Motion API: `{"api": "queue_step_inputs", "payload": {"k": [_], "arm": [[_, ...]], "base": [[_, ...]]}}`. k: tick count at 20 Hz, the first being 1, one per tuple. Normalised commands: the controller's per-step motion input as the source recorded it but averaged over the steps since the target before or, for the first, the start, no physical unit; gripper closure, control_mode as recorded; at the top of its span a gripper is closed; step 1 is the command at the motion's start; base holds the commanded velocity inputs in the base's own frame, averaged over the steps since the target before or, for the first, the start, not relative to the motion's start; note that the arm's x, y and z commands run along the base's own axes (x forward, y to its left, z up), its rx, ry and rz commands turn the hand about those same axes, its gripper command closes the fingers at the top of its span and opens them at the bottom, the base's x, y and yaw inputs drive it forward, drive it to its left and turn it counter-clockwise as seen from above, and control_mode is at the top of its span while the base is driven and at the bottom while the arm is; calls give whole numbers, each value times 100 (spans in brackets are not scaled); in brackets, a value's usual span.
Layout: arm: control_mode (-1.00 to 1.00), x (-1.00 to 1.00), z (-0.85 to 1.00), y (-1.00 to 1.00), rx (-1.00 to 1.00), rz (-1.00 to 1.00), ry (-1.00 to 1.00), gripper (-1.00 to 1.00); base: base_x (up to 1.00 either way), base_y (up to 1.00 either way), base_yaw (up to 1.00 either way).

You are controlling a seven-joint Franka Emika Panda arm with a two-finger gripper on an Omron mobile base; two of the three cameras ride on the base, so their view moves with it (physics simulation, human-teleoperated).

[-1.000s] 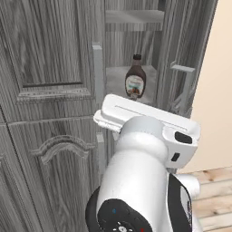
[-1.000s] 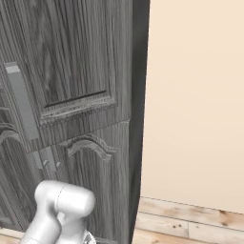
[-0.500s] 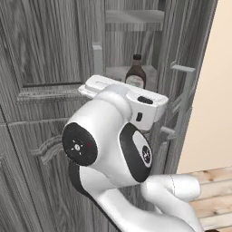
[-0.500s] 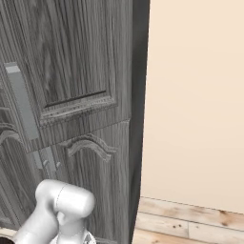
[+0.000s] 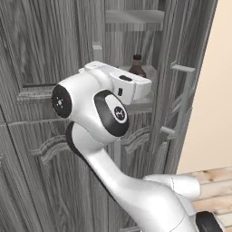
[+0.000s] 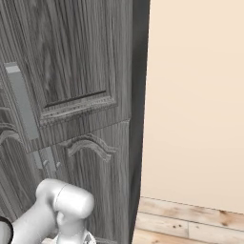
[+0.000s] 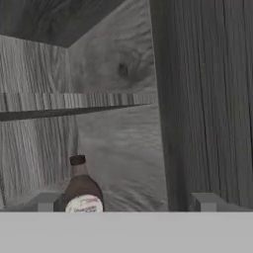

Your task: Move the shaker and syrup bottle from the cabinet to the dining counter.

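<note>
The white arm's pincer [image 7: 126, 206] showed in the hand view as two small grey finger tips set wide apart, released, with nothing between them. Just beyond, near the left tip and not centred in the gap, stood the small dark-brown syrup bottle with a narrow neck, dark cap and white-and-red label [image 7: 81, 190]. It rested on an inner shelf [image 7: 74, 104] level of the tall grey wood-grain cabinet [image 5: 41, 54], upright, its long axis vertical and its cap pointing up toward the shelf above. In the left base view its neck and cap [image 5: 136, 65] rose just behind the white hand.

The likely trouble was the offset: pushed straight ahead, the left tip could strike the bottle's side and topple it or shove it deeper. The open raised-panel door [image 7: 207, 99] stood close on the right, so a sideways correction risked scraping it.
</note>
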Motion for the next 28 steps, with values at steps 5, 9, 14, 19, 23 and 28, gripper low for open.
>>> {"api": "queue_step_inputs", "payload": {"k": [5, 9, 14, 19, 23, 28], "arm": [[-100, 43, 0, -37, 0, -17, 0, -100], [-100, 9, 0, -58, 0, -17, 0, -100], [-100, -41, 0, -90, 0, -19, -5, -100], [-100, -77, 1, -100, 0, -22, -9, -100], [-100, -42, 4, -100, 0, -13, -5, -100], [-100, -9, 2, -100, 0, -4, 0, -100]], "base": [[0, 0, 0], [0, 0, 0], [0, 0, 0], [0, 0, 0], [0, 0, 0], [0, 0, 0]]}}
